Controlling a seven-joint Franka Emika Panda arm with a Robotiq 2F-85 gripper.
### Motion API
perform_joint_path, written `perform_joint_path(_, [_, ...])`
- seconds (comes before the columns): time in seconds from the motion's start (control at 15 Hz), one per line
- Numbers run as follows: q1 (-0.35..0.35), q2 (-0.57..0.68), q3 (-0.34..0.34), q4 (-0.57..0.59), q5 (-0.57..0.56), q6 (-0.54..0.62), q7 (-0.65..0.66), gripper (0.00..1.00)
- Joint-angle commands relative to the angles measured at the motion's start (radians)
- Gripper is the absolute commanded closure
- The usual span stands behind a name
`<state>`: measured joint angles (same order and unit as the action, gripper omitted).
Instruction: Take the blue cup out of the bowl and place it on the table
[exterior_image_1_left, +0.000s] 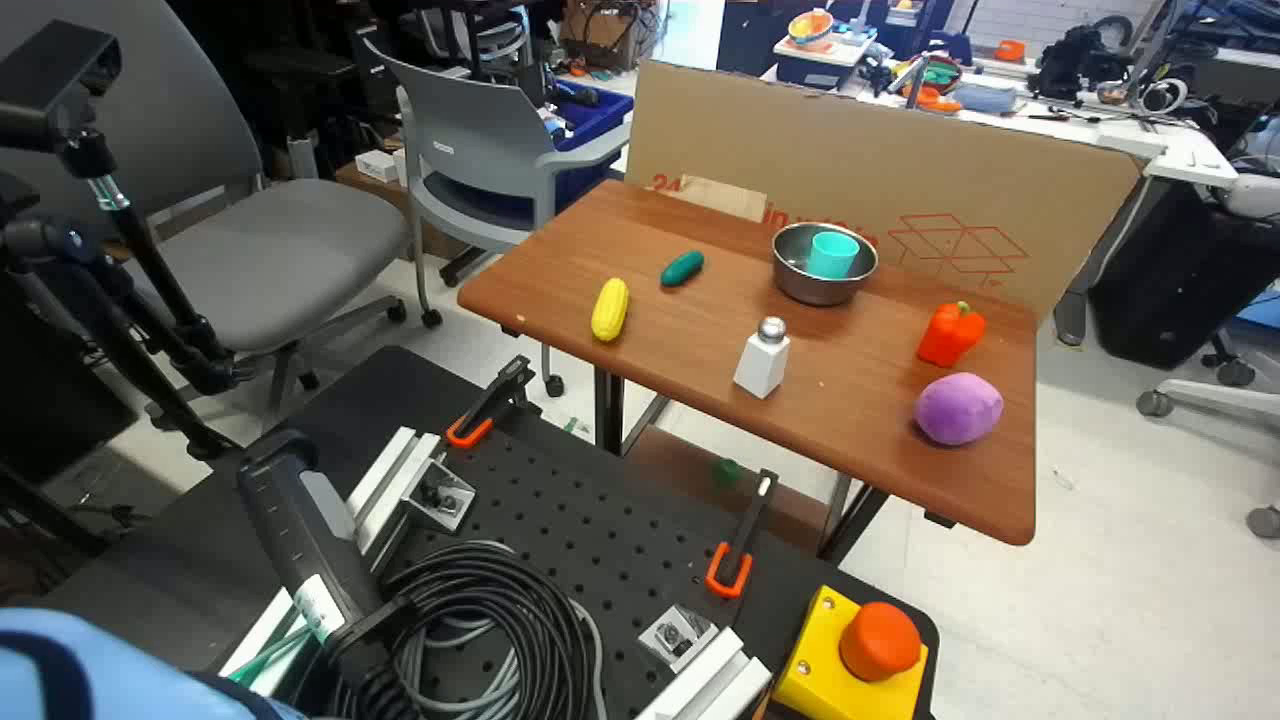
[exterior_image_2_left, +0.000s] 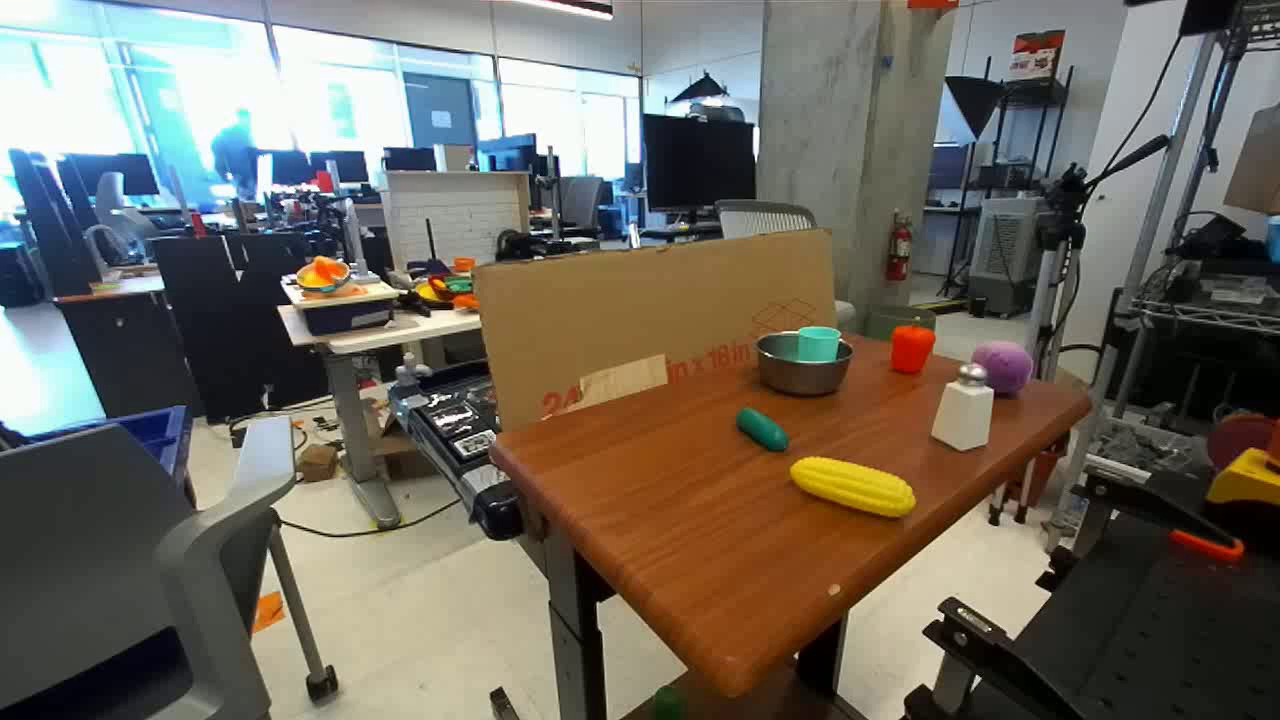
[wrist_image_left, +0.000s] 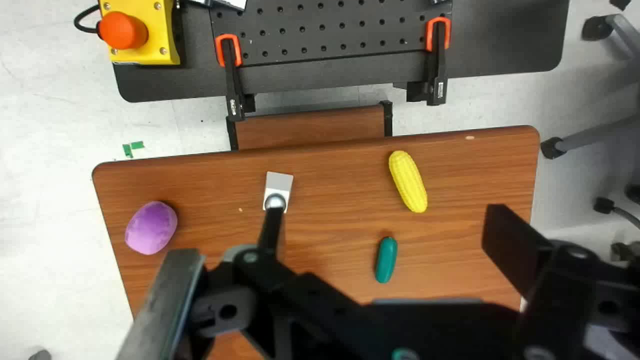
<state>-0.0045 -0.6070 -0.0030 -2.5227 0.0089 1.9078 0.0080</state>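
A: Location of the blue cup (exterior_image_1_left: 833, 255)?
B: Inside the metal bowl (exterior_image_1_left: 825, 293), mouth upward, its rim higher than the bowl's. Same reading in both exterior views.
A: Bowl's support?
B: The wooden table (exterior_image_1_left: 690, 350), near the long edge where a sheet of cardboard (exterior_image_1_left: 860, 160) stands.
A: State of the gripper (wrist_image_left: 387, 220)?
B: Wrist view: fingers (wrist_image_left: 515, 245) spread wide, released. Wood, a yellow corn cob (wrist_image_left: 408, 181) and a green cucumber (wrist_image_left: 386, 260) show through the gap. 1 fingertip overlaps the salt shaker (wrist_image_left: 277, 187) in that view; in both exterior views the shaker stands upright and free of contact.
A: Other items on the tabletop?
B: A red pepper (exterior_image_1_left: 950, 335), stem up, and a purple ball (exterior_image_1_left: 958, 409) near it, apart. Shaker lies between ball and corn along the bench side. Count outside the bowl: 5, cucumber included.
A: Across from the table?
B: A black bench (wrist_image_left: 325, 77), separated by a strip of floor. 2 orange-tipped clamps (wrist_image_left: 438, 65) sit at its edge; a yellow box (wrist_image_left: 157, 37) with a red button (wrist_image_left: 123, 30) is near a corner.
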Motion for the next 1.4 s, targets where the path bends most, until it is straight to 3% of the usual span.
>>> perform_joint_path(0.0, [0.000,0.000,0.000,0.002,0.000,-0.002,0.000,0.00])
perform_joint_path(1.2, [-0.007,0.014,0.002,0.000,-0.010,-0.002,0.007,0.00])
perform_joint_path(1.33, [-0.024,0.049,0.006,-0.008,-0.024,0.051,0.039,0.00])
